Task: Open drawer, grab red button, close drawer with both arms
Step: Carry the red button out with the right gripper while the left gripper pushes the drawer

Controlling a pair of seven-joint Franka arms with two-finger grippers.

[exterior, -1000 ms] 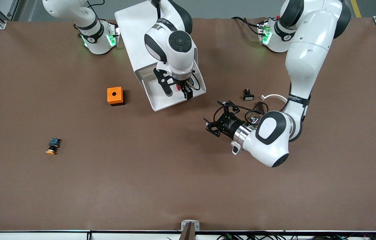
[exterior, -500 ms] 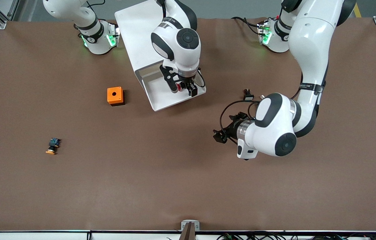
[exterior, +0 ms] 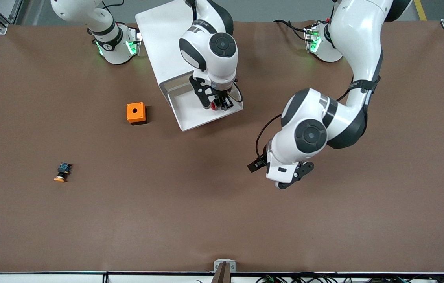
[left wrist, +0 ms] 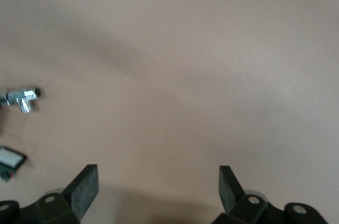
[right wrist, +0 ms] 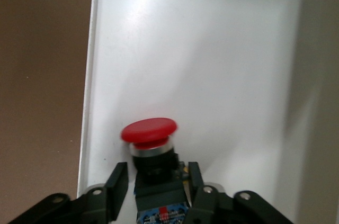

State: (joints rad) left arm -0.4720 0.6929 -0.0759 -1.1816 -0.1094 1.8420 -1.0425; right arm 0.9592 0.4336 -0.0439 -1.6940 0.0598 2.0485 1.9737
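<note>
The drawer [exterior: 190, 114] stands pulled out of the white cabinet [exterior: 163, 35]. The button [exterior: 214, 105], with a red cap and a black-and-blue body, lies in the drawer near its front corner. My right gripper [exterior: 218, 104] is down in the drawer. In the right wrist view the right gripper [right wrist: 158, 181] is closing on the black body of the button [right wrist: 150, 131], which rests on the white floor of the drawer [right wrist: 212, 65]. My left gripper [exterior: 275, 172] points down over bare table, nearer the front camera than the drawer. It shows open and empty in the left wrist view [left wrist: 156, 181].
An orange box with a hole [exterior: 135, 113] stands beside the drawer toward the right arm's end. A yellow-capped button [exterior: 62, 173] lies nearer the front camera. A chrome fitting [left wrist: 21, 98] and a small white-faced part [left wrist: 10, 161] lie by the left gripper.
My right gripper has come down into the drawer and its fingers have narrowed round the button. My left arm has swung its hand to point down and now covers the small parts.
</note>
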